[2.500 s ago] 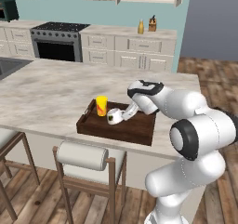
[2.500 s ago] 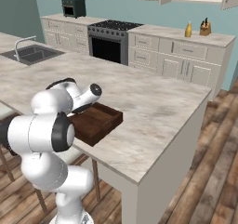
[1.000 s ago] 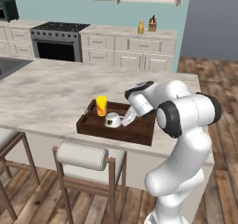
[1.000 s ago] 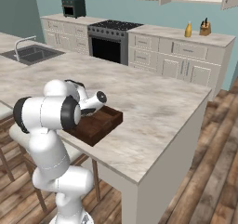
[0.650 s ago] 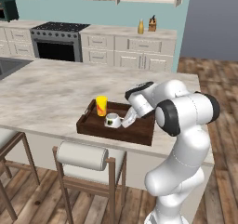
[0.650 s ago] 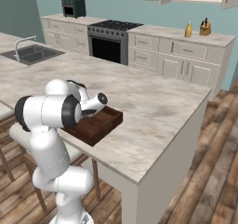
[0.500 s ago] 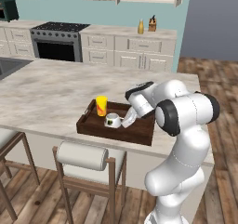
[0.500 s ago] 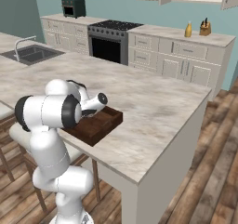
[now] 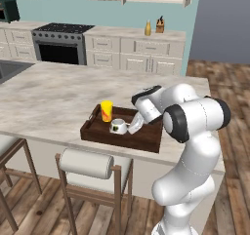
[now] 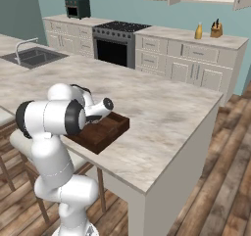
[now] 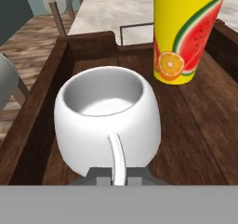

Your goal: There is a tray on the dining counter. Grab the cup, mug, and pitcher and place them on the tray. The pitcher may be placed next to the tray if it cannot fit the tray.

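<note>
Counts: one tray [image 9: 146, 137], one cup [image 9: 106, 110], one mug [image 9: 117, 127], one pitcher [image 9: 148, 28], one knife block [image 9: 159, 26], one stove [image 9: 63, 44].
Tray: dark brown wood, rectangular, low raised edges; it lies near the front edge of the beige marbled tabletop [image 9: 53, 95] of the dining island.
Cup: tall yellow tumbler without a handle, printed with a watermelon slice and an orange slice; it stands upright in the tray's far left corner.
Mug: squat, rounded, glossy white, hollow inside, thin handle; it sits upright on the tray floor, just beside the cup, handle turned toward the hand camera.
Pitcher: mustard-yellow, bottle-shaped, narrow neck; it stands on the far wall counter beside the knife block, well apart from the tray.
Arm: white, smooth, dark joints; folded at the elbow over the tabletop's front edge, forearm reaching down and left into the tray.
Pincer [image 11: 115, 174]: closed on the mug's handle, its two dark fingertips pressed against either side of it.
</note>
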Tool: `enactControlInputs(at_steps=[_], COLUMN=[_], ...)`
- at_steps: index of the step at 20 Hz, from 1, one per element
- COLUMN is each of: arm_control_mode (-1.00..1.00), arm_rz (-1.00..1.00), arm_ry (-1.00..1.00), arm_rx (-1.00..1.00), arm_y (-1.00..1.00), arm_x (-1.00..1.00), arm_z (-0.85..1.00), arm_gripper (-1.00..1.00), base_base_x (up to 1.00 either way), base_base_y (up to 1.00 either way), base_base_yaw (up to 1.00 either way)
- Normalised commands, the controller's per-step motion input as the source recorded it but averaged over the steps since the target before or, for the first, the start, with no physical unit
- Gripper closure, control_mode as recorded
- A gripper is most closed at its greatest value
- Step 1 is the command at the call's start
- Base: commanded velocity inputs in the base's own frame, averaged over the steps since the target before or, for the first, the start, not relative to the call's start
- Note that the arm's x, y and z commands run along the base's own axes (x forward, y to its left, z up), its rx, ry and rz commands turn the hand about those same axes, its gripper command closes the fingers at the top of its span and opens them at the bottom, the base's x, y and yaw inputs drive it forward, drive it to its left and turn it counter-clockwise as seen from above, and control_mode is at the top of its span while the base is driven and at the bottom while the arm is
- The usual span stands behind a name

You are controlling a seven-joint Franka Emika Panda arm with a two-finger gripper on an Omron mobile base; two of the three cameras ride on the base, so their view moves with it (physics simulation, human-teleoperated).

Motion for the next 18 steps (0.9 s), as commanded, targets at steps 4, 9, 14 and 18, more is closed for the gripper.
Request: enactControlInputs(at_steps=[4,9,14,18], arm_control_mode=[-1.00,-1.00,-1.00,-1.00], arm_rz=[0.00,0.00,0.00,0.00], arm_ry=[0.00,0.00,0.00,0.00], arm_rx=[0.00,0.00,0.00,0.00], arm_y=[0.00,0.00,0.00,0.00], arm_x=[0.00,0.00,0.00,0.00], arm_z=[0.00,0.00,0.00,0.00], arm_gripper=[-1.00,-1.00,-1.00,-1.00], base_base_x=[0.00,0.00,0.00,0.00], base_base_y=[0.00,0.00,0.00,0.00], base_base_yaw=[0.00,0.00,0.00,0.00])
